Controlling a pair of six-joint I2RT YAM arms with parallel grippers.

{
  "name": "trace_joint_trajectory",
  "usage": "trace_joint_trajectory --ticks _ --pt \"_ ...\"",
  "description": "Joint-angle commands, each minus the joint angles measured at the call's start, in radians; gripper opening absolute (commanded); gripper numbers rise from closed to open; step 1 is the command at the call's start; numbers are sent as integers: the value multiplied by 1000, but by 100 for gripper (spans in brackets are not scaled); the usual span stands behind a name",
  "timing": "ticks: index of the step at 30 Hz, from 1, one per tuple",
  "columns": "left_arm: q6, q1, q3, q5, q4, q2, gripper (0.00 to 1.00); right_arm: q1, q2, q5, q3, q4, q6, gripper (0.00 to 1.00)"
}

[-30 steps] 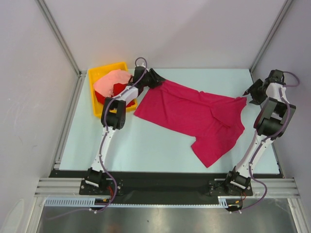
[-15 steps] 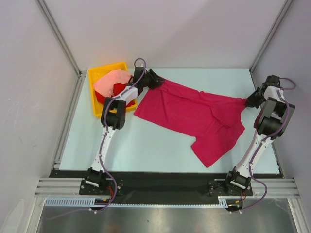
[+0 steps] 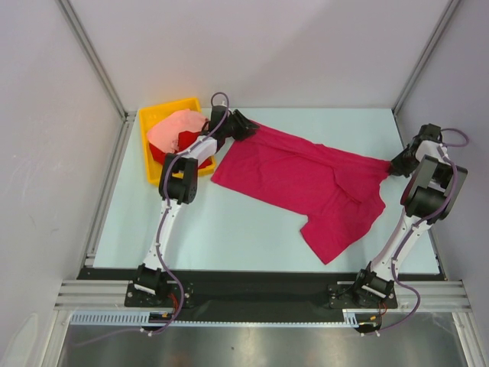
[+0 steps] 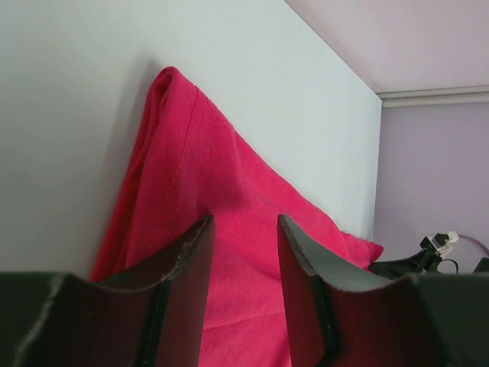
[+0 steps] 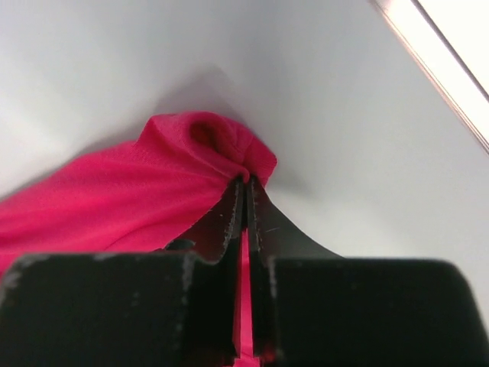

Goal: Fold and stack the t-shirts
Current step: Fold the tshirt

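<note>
With only the right end effector clamped on the magenta t-shirt and the left end effector gaping, a pull could skew it.

L gripper fingers apart, magenta shirt showing betw. them. Cloth ends in a bunched corner just ahead, and the rest runs twd the tabletop's right edge. R arm is at its far corner.
</note>
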Motion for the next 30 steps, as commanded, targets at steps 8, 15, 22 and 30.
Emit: trace_joint_trajectory --ticks 8,15,22,30 --pt "32 7 14 22 -37 -23 46 -45 -120 55 -55 34 -9 57" --pt "39 7 10 30 -44 -22 46 -48 3 -35 95 25 -28 58" --pt "34 7 10 34 -41 -20 46 -45 98 -69 169 9 -22 54" --pt "22 7 5 34 -34 -9 46 -72 52 80 103 2 15 3"
